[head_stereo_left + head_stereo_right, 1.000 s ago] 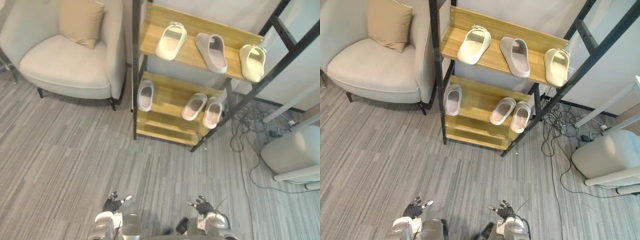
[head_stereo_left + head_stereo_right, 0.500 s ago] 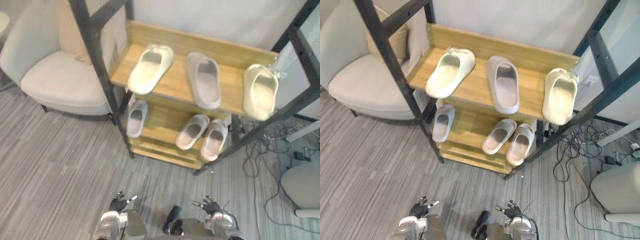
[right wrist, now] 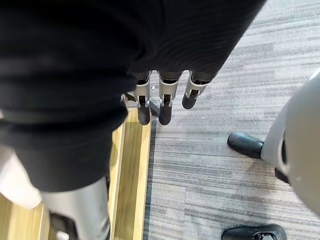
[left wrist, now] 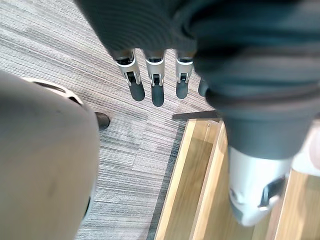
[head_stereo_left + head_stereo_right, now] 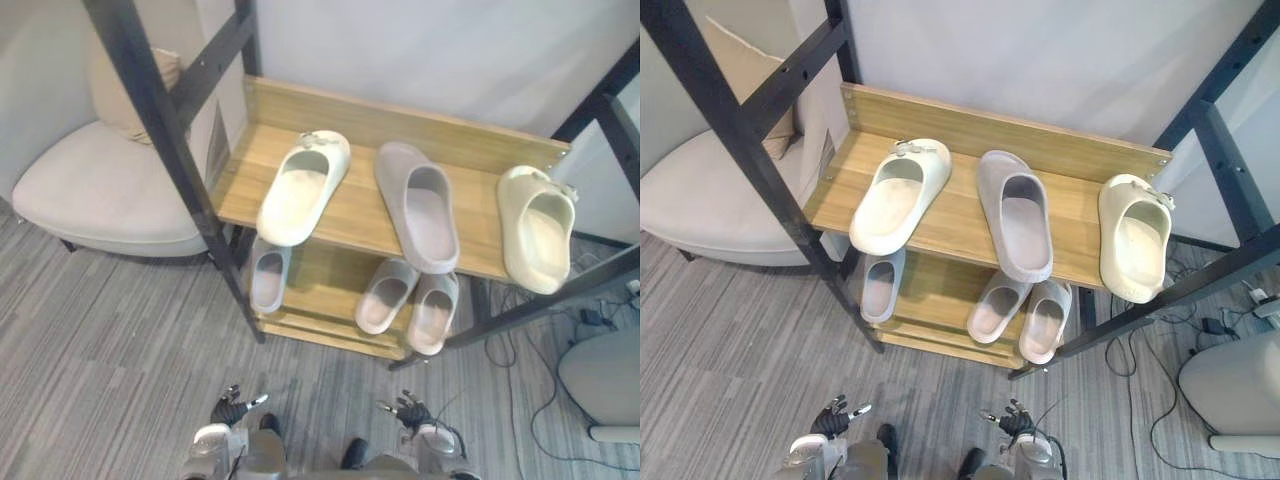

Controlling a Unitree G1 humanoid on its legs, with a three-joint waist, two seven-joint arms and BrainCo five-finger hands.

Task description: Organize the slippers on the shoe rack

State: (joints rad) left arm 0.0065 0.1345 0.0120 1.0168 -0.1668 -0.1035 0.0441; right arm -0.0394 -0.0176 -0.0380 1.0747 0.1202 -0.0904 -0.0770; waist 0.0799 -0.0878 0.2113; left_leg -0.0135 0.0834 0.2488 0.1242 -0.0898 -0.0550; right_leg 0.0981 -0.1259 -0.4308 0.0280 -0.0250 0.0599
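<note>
The shoe rack, a black frame with wooden shelves, stands against a pale wall. Three slippers lie on its top shelf, well apart. A cream slipper is at the robot's left and turned askew. A grey slipper lies in the middle. A second cream slipper sits at the right end, its near end at the shelf's front edge.

Three smaller pale slippers lie on the shelf below. A single slipper is at the left, and a pair lies side by side toward the right; I cannot tell whether the two touch.

The left hand and the right hand hang low over the grey striped carpet in front of the rack. Their fingers are straight and relaxed and hold nothing.

A pale armchair with a beige cushion stands to the left of the rack.
</note>
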